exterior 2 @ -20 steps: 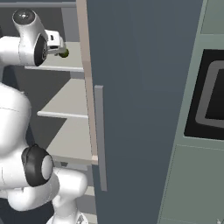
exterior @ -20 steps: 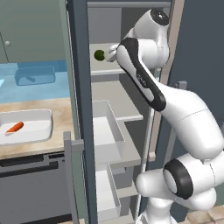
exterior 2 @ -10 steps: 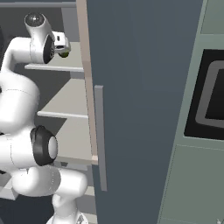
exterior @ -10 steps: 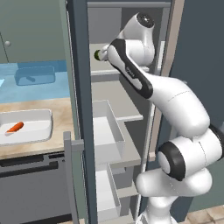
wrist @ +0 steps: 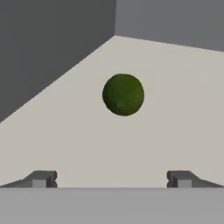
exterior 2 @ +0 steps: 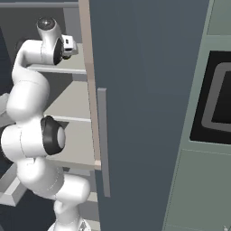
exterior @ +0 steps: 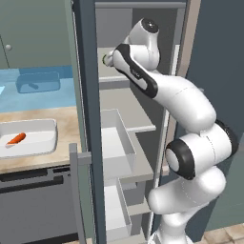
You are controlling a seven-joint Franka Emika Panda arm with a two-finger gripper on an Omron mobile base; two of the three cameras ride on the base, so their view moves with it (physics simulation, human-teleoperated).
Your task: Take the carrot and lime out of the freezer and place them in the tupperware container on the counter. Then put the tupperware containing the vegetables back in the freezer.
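Note:
The lime (wrist: 123,94), a dark green ball, rests on the pale upper shelf (wrist: 175,113) of the freezer (exterior: 88,119), near its back corner. My gripper (wrist: 111,179) is open and points at the lime from a short way off, with both fingertips (wrist: 41,178) short of it and nothing between them. From the left base view the arm reaches into the top shelf, the gripper (exterior: 106,59) at its left end. The orange carrot (exterior: 16,138) lies inside the white tupperware container (exterior: 43,125) on the beige counter (exterior: 66,128).
White door bins (exterior: 116,143) stand out below the arm, stacked down the open freezer. The slate-blue freezer door (exterior 2: 149,90) stands close on the arm's right. A translucent blue bin (exterior: 37,82) sits behind the counter, and a dark oven (exterior 2: 216,99) is at far right.
The arm has swung further into the freezer's top shelf, carrying the hand in toward the lime. The carrot and the container have not moved.

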